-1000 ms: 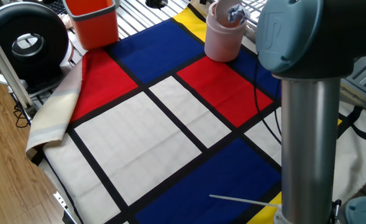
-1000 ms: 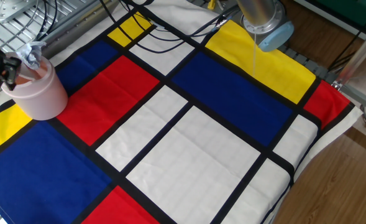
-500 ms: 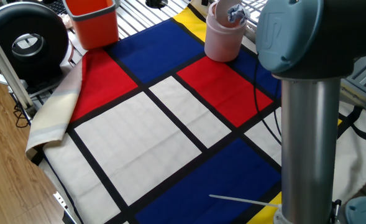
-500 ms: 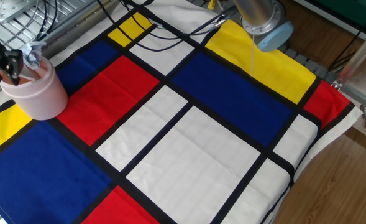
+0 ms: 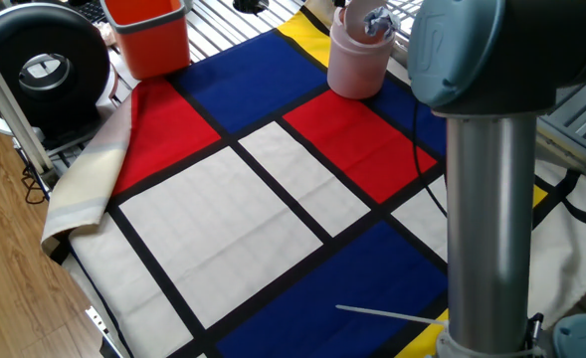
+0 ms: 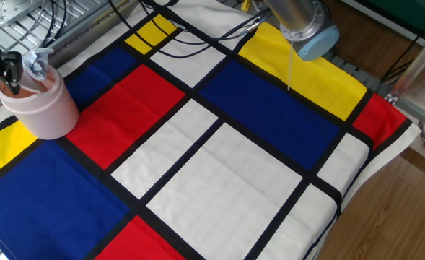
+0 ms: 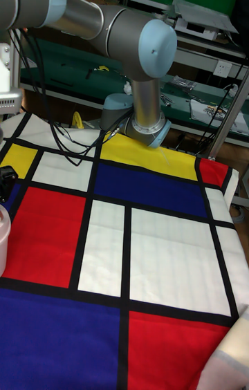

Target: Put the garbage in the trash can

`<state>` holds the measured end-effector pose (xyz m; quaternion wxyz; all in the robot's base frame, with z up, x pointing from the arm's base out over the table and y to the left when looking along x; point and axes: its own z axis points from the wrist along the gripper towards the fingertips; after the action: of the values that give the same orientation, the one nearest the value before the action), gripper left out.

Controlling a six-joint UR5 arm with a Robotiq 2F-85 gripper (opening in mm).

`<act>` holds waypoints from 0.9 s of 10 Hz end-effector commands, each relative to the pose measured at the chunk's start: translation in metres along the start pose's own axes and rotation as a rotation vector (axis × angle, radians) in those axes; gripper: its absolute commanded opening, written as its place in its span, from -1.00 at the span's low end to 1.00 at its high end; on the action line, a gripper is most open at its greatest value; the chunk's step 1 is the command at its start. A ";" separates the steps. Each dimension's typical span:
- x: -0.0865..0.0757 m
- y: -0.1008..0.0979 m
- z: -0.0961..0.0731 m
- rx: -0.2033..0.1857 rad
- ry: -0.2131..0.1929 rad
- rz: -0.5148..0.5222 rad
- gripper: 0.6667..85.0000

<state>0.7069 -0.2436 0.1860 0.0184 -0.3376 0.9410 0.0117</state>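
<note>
Currently positioned at the upper left of the other fixed view: gripper (image 6: 11, 70), black, above the open mouth of the pink trash can (image 6: 42, 108). Jaws parted, holding nothing, just left of the garbage (image 6: 37, 63). Crumpled white-grey paper resting at the rim of the can, partly inside, touching the pink edge. In one fixed view, same can (image 5: 357, 62) at upper centre, paper wad (image 5: 376, 19) visible at its top; jaws hidden there. Orange bin (image 5: 150, 34) at upper left, well apart from the can. Both bins standing on the surface, covered by a cloth (image 5: 273, 209) of red, blue, white and yellow blocks. Grey arm column (image 5: 491, 199) filling the right foreground. In the tall fixed view, only the can's edge visible at far left.
</note>
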 end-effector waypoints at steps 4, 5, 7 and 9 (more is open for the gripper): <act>-0.002 -0.015 0.009 -0.008 -0.019 -0.119 0.00; -0.003 -0.015 0.012 -0.014 -0.024 -0.131 0.00; -0.003 -0.020 0.017 0.007 -0.030 -0.187 0.01; -0.003 -0.024 0.019 0.017 -0.033 -0.218 0.01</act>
<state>0.7201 -0.2572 0.1697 0.0288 -0.4153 0.9092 0.0104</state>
